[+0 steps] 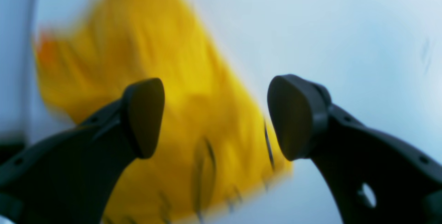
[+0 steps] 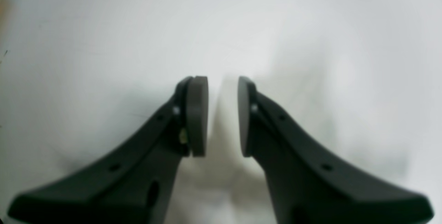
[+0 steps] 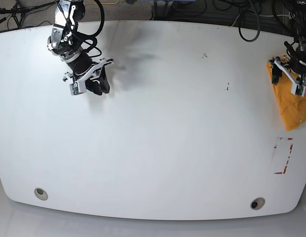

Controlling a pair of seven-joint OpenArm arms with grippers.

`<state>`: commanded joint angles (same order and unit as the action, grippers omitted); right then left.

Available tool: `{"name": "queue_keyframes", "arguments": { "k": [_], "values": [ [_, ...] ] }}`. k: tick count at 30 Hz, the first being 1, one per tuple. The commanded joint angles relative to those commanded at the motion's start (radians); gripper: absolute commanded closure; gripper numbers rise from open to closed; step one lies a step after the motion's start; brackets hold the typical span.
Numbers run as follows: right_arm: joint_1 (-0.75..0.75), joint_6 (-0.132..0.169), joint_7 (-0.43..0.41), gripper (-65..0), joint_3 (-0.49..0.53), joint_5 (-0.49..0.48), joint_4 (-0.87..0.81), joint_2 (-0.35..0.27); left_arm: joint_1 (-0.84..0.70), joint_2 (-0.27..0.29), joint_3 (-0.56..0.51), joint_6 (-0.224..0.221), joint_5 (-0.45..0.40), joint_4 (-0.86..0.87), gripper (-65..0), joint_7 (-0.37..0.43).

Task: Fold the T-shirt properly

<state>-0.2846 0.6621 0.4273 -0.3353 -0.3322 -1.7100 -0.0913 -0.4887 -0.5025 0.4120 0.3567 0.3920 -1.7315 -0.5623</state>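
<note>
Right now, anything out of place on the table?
Yes: the T-shirt sits folded at the right edge of the table, under the left tool, partly out of frame. Neither open tool holds it.

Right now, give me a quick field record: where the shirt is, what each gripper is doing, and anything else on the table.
garment: orange-yellow cloth T-shirt, folded compactly at the far right edge of the white table, not spread flat
print: dark lettering visible in the left wrist view, too blurred to read
left gripper: open, above the shirt, holding nothing
right gripper: open by a narrow gap, empty, over bare table far from the shirt
marking: red tape outline on the table just in front of the shirt
</note>
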Motion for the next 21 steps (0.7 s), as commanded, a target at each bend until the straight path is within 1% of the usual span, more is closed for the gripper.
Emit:
{"name": "queue_keyframes", "arguments": {
  "k": [5, 10, 12, 13, 15, 17, 21],
  "values": [
    [0.000, 0.000, 0.000, -14.0, 0.000, -0.002, 0.000, 0.000, -0.018, 0.012, 0.000, 0.000, 0.000, 0.049, -46.5, 0.000],
    [0.000, 0.000, 0.000, -14.0, 0.000, -0.002, 0.000, 0.000, -0.018, 0.002, 0.009, 0.000, 0.000, 0.124, -46.5, 0.002],
    [0.002, 0.000, 0.000, -14.0, 0.000, -0.002, 0.000, 0.000, -0.018, -0.003, 0.032, 0.002, 0.000, 0.147, -46.5, 0.002],
    [0.002, 0.000, 0.000, -14.0, 0.000, -0.002, 0.000, 0.000, -0.018, -0.014, 0.044, 0.003, 0.000, 0.157, -46.5, 0.000],
    [0.002, 0.000, 0.000, -14.0, 0.000, -0.002, 0.000, 0.000, -0.018, -0.031, 0.063, 0.026, 0.000, 0.183, -46.5, 0.000],
    [0.002, 0.000, 0.000, -14.0, 0.000, -0.002, 0.000, 0.000, -0.018, -0.038, 0.089, 0.071, 0.000, 0.203, -46.5, -0.002],
    [0.000, 0.000, 0.000, -14.0, 0.000, -0.002, 0.000, 0.000, -0.023, -0.038, 0.164, 0.143, -0.002, 0.201, -46.4, -0.003]
  ]
}}
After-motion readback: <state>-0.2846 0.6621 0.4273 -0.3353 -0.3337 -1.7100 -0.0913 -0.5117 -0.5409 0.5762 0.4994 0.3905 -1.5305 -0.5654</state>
